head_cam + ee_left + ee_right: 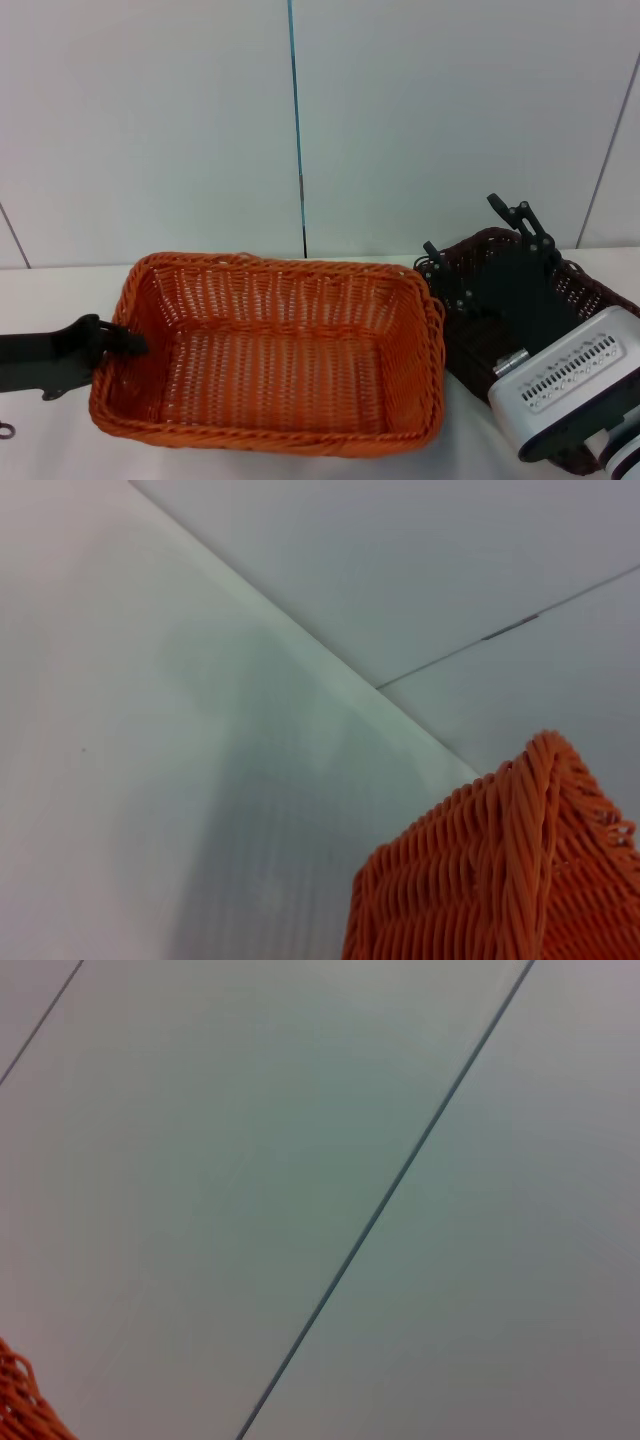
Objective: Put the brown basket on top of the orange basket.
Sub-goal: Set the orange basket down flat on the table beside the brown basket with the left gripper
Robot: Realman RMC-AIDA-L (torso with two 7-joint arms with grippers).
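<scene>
The orange basket (270,350) stands open side up in the middle of the white table. Its corner shows in the left wrist view (500,870) and a bit of its rim in the right wrist view (20,1405). The brown basket (580,285) stands right beside it on the right, mostly hidden under my right arm. My right gripper (485,245) is open, its two black fingers (445,275) spread wide over the brown basket's far end. My left gripper (125,342) is at the orange basket's left rim and touches it.
A white wall with thin seams (296,130) stands right behind the table. A small dark ring (6,431) shows at the front left. My right arm's white wrist housing (565,380) covers the brown basket's near end.
</scene>
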